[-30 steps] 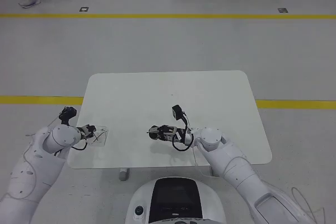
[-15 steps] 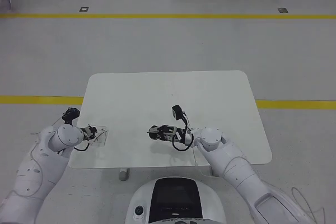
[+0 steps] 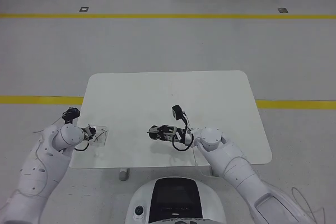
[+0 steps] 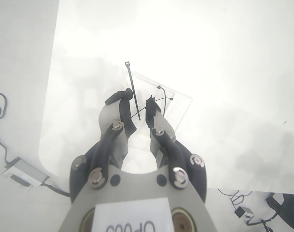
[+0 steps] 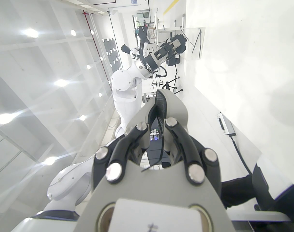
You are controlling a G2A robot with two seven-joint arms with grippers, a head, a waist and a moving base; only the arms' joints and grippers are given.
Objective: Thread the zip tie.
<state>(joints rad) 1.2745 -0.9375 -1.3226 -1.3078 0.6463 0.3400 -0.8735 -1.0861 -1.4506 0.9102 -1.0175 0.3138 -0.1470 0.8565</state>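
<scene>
Black zip tie point(image 5: 162, 142) pinched in the right gripper point(image 5: 160, 94); left gripper point(image 4: 139, 96) slightly open over a clear plate point(image 4: 178, 105).

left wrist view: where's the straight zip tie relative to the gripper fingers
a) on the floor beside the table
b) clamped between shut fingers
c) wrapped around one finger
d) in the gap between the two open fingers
d: the left gripper has its fingers spread apart, and the straight zip tie runs along the gap between them, unclamped.
</scene>
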